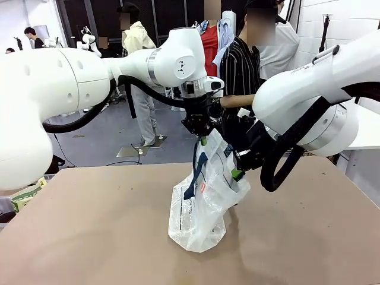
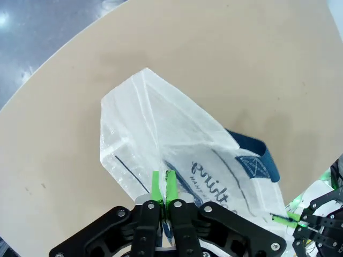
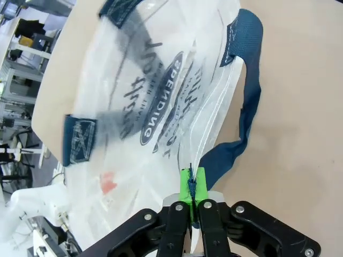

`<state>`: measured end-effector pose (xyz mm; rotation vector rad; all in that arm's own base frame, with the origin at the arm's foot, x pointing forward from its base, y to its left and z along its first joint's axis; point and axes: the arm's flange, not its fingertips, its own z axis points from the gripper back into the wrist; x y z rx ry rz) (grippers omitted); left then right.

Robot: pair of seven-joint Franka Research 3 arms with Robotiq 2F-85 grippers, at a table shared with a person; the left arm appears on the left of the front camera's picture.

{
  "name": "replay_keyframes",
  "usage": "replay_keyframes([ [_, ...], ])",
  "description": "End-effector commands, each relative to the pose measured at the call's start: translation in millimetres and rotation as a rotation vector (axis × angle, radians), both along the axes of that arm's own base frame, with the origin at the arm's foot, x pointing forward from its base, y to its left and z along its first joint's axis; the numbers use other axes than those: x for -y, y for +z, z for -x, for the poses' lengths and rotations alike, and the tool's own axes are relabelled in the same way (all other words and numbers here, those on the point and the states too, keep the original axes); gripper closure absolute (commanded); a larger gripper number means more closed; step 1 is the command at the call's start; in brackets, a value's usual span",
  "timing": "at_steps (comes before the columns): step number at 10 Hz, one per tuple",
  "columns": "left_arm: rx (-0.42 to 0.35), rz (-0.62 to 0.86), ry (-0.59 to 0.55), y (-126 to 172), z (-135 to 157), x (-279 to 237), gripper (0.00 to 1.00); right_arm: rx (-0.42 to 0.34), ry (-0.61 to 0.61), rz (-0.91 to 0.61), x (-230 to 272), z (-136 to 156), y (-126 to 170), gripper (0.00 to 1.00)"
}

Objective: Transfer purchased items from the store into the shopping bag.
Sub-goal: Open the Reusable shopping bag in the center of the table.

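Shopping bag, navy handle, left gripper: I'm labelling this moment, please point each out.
shopping bag (image 1: 199,219), front view, lower body.
navy handle (image 3: 250,99), right wrist view, loop's middle.
left gripper (image 2: 163,181), left wrist view, between its green fingertips.

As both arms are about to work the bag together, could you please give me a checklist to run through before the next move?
1. Left end effector shut on the shopping bag's upper edge: ok.
2. Right end effector shut on the bag's edge beside a navy handle: ok.
3. Bag's bottom resting on the table: ok.
4. Bag's mouth spread wide enough for items: cannot tell.
5. Navy handle hanging free of the right end effector: ok.
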<state>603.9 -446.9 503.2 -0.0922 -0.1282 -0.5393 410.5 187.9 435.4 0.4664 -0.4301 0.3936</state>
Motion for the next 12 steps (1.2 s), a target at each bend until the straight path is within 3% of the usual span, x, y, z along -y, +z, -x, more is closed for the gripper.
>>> replay_keyframes([
  [1, -0.005, 0.026, -0.004, 8.1, 16.1, -40.9, 1.0, 0.0, -0.053, 0.032, -2.1, -1.2, 8.2, 1.0],
  [6, 0.13, 0.147, 0.202, 26.2, 89.3, -216.1, 1.0, 0.015, -0.107, 0.121, -34.6, -11.8, 40.9, 1.0],
  [8, 0.206, 0.231, 0.188, 12.9, 111.0, -272.8, 1.0, 0.029, -0.155, 0.159, -51.0, -8.7, 53.0, 1.0],
  [12, 0.219, 0.321, 0.182, -8.7, 126.9, -347.0, 1.0, -0.006, -0.176, 0.185, -73.8, 1.5, 58.5, 1.0],
])
